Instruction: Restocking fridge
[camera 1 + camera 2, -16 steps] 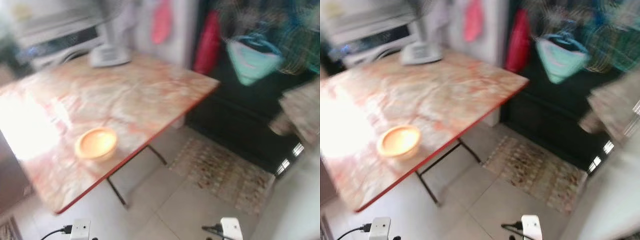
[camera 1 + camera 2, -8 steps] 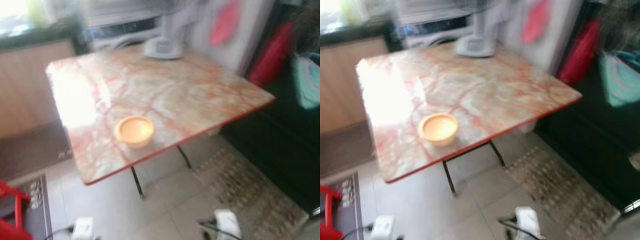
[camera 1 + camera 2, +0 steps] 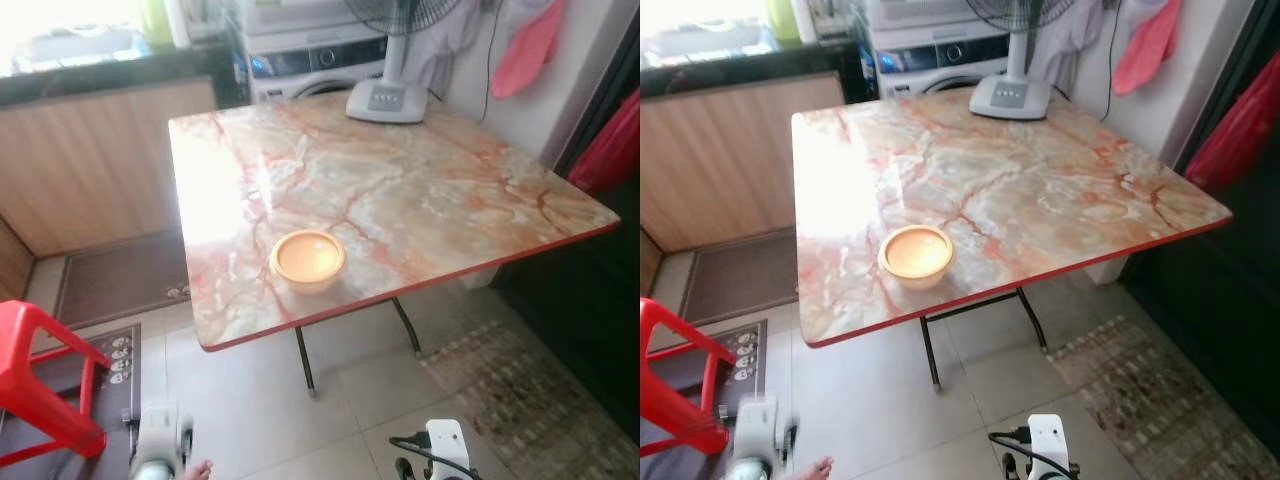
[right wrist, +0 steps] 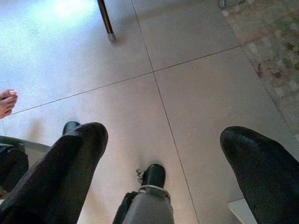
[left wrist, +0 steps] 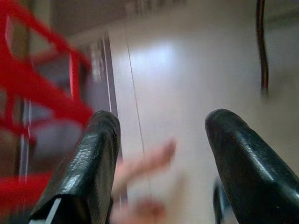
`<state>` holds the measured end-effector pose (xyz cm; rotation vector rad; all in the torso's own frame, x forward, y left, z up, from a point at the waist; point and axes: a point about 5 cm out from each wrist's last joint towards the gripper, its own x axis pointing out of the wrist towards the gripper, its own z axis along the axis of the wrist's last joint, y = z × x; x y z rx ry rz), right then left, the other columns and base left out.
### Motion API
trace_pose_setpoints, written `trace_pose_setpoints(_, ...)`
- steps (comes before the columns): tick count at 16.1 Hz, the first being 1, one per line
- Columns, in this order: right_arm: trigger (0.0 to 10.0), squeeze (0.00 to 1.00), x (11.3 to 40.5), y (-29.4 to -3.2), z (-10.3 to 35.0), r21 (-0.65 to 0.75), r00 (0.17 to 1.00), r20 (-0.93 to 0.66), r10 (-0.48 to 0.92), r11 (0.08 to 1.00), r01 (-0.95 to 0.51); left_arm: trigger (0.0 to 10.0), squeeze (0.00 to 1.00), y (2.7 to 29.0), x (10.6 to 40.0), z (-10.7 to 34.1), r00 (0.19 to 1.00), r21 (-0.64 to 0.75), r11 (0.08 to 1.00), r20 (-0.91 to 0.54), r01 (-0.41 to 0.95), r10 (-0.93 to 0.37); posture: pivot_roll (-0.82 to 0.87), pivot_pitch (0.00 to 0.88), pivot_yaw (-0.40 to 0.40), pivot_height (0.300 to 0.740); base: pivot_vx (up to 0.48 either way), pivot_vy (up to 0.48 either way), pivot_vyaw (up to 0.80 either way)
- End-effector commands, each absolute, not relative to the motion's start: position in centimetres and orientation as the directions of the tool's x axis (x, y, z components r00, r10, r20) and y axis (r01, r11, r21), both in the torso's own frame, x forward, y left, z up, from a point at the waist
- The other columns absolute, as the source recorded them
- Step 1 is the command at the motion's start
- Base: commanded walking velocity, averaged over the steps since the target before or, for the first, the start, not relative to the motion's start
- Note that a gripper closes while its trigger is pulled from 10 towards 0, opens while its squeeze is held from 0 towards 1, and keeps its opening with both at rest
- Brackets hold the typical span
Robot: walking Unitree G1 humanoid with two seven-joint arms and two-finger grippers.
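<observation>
Left eye view looks down on a marble-patterned surface (image 3: 400,200) with a red rim, standing on thin dark folding legs over a pale tiled floor (image 3: 330,400). An orange bowl (image 3: 307,258) sits near the surface's front edge, toward its left corner, well apart from the grey fan base (image 3: 386,101) that stands at the far edge. Behind the surface I see a white washing machine (image 3: 315,60) and a wooden counter front (image 3: 100,160); a pink cloth (image 3: 525,50) hangs on the wall at the far right. A red plastic stool (image 3: 40,380) stands on the floor at my left, and a patterned rug (image 3: 520,390) lies at my right. Both my arms hang low. My left gripper (image 5: 161,163) has its fingers spread apart over the floor beside the stool, holding nothing, though that view is blurred. My right gripper (image 4: 163,172) is likewise spread wide and empty above the tiles, near one leg of the surface. A person's toes (image 4: 7,101) show on the floor.
</observation>
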<state>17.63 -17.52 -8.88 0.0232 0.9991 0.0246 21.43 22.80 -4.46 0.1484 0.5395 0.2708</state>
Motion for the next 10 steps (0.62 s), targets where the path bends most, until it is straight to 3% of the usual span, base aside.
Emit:
trace_pose_setpoints(1, 10.0, 0.0, 17.6, -17.5, -8.9, 0.028, 0.532, -0.846, 0.031, 1.0, -0.013, 10.0, 0.0, 22.9, 22.7, -3.0, 0.872, 0.218, 0.948, -0.386, -0.232, 0.302, 0.05, 0.0, 0.023, 0.74, 0.0, 0.0, 0.0)
trace_pose_setpoints(4, 10.0, 0.0, 17.9, -17.2, -8.8, 0.03, 0.535, -0.844, 0.046, 0.999, -0.038, 10.0, 0.0, 21.8, 23.3, -1.4, 0.931, 0.271, 0.936, -0.225, -0.223, 0.287, 0.05, 0.0, 0.033, 0.74, 0.0, 0.0, 0.0)
trace_pose_setpoints(7, 10.0, 0.0, 17.6, -17.4, -8.9, 0.03, 0.53, -0.847, 0.043, 0.999, -0.033, 10.0, 0.0, 23.2, 21.5, -1.3, 0.906, 0.334, 0.885, -0.158, -0.324, 0.392, 0.05, 0.0, 0.032, 0.74, 0.0, 0.0, 0.0)
trace_pose_setpoints(10, 10.0, 0.0, 17.5, -17.4, -9.0, 0.028, 0.523, -0.851, 0.044, 0.999, -0.039, 10.0, 0.0, 23.8, 21.5, 0.7, 0.904, 0.376, 0.839, -0.005, -0.394, 0.427, 0.05, 0.0, 0.023, 0.74, 0.0, 0.0, 0.0)
